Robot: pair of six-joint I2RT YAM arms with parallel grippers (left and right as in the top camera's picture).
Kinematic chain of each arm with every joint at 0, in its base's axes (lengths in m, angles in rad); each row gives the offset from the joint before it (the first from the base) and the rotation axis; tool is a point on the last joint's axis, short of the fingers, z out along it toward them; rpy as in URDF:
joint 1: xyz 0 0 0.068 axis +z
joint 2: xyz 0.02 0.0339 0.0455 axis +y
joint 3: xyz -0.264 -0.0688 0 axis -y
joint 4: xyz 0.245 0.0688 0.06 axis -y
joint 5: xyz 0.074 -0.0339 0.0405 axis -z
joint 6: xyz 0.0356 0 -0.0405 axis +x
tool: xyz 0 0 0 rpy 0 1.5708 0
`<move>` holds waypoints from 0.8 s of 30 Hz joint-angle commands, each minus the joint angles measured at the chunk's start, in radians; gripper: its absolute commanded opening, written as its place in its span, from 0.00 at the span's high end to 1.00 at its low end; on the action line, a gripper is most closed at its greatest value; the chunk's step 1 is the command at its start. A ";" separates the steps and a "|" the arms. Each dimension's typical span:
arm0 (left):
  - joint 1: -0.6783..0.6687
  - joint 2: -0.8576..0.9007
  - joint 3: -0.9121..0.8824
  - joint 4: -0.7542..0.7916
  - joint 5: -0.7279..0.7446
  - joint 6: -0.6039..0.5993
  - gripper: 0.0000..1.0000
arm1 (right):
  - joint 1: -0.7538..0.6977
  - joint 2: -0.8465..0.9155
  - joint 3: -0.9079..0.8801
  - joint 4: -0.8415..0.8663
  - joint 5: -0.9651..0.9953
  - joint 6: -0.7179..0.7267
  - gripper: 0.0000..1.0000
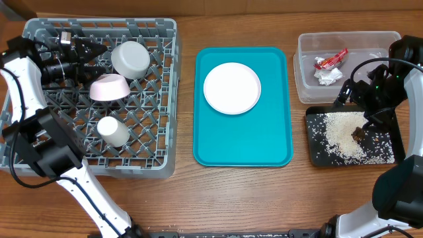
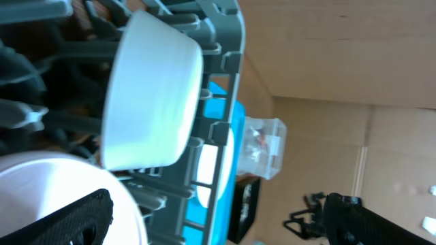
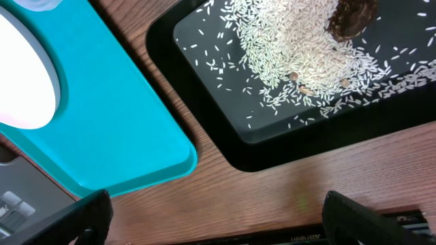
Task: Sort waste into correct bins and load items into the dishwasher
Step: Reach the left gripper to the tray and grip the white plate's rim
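Left tool, overhead: jaws apart over the grey dish rack on a brown wood-grain worktop, greyish bowl just beside its tips. Left wrist: bowl lies tipped, mouth away from the tool, plain glossy white. Right wrist: right tool wide open, empty, above the rice-strewn black tray.

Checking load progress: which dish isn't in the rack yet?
The plate: it lies on the teal tray, while the pink bowl, grey bowl and cup are all in the rack.
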 commanded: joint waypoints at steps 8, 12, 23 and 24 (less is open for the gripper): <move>-0.039 -0.366 0.011 0.012 -0.270 0.038 0.00 | 0.003 -0.033 0.014 -0.005 0.003 -0.005 0.00; -0.114 -0.496 0.011 -0.002 -0.392 0.033 0.00 | 0.000 -0.033 0.014 -0.015 0.035 0.002 0.00; -0.626 -0.641 0.010 -0.112 -1.062 -0.199 0.00 | -0.010 -0.033 0.014 -0.025 0.037 0.019 0.00; -0.666 -0.635 0.010 -0.125 -1.106 -0.230 0.00 | -0.010 -0.033 0.014 -0.025 0.037 0.019 0.00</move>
